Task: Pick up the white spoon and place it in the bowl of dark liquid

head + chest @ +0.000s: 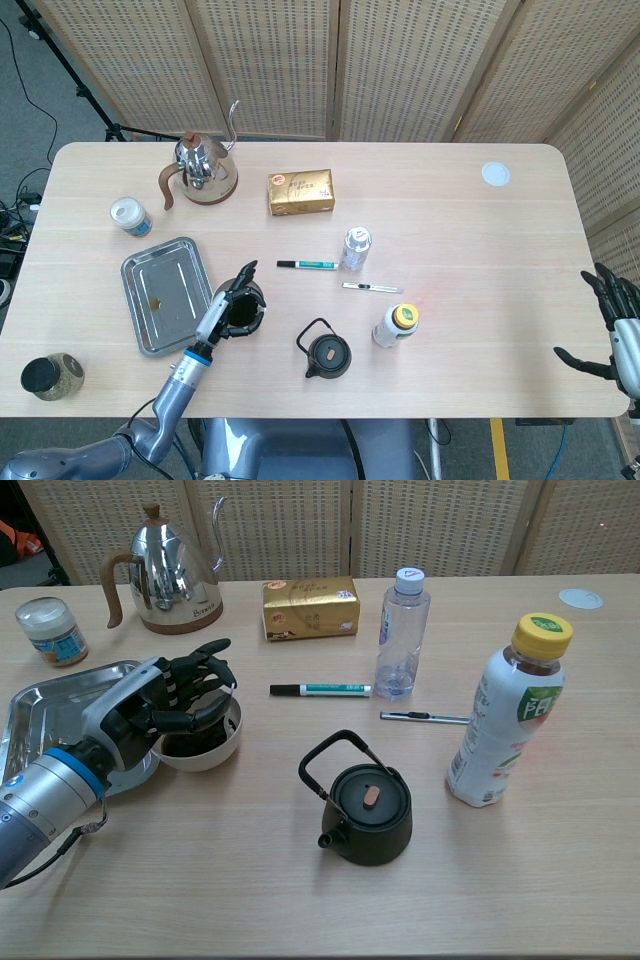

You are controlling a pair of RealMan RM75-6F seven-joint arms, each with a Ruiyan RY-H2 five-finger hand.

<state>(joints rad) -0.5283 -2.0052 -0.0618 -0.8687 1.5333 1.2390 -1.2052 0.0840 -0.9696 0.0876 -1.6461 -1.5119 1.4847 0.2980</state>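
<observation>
The bowl of dark liquid (207, 756) (251, 319) stands just right of the metal tray. My left hand (165, 695) (226, 303) hovers over the bowl's left rim with its fingers spread and slightly curled, hiding most of the liquid. Something thin and white shows between the fingers. I can make out the white spoon's handle in the chest view; the hand hides most of the bowl's inside. My right hand (615, 335) hangs past the table's right edge, fingers apart and empty, seen only in the head view.
A metal tray (40, 705) lies left of the bowl, and a black teapot (368, 810) stands to its right. Behind are a steel kettle (175, 575), a gold box (310, 607), a marker (320, 690), a clear bottle (400, 635) and a drink bottle (505, 720).
</observation>
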